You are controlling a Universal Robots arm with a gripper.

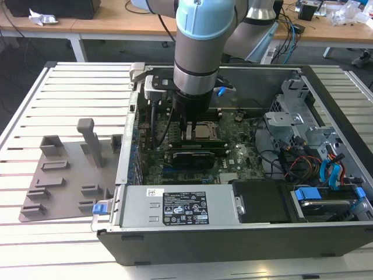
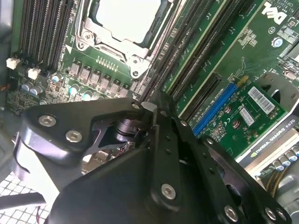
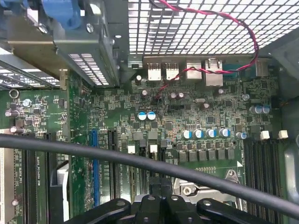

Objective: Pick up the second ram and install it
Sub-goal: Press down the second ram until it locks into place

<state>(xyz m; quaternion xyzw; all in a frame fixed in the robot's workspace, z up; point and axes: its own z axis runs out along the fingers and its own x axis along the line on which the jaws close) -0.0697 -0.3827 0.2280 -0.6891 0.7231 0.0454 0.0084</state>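
Slatted white worktable [image 1: 70, 93]; wooden desks [image 1: 105, 26] behind, dark floor [image 1: 23, 55].

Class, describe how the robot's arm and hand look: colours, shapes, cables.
The arm is a thick grey cylinder with a pale blue cap and a silver ring. Its hand is black metal, built of jointed links with silver screws. A black cable runs past it.

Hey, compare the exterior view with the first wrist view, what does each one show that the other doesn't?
Exterior view alone: the grey holder tray outside the case, the power supply along the case's near edge, and the robot arm reaching into the case. First wrist view alone: the red and black twisted wire across the perforated case wall and the rear port block. Both share the green motherboard and its CPU socket.
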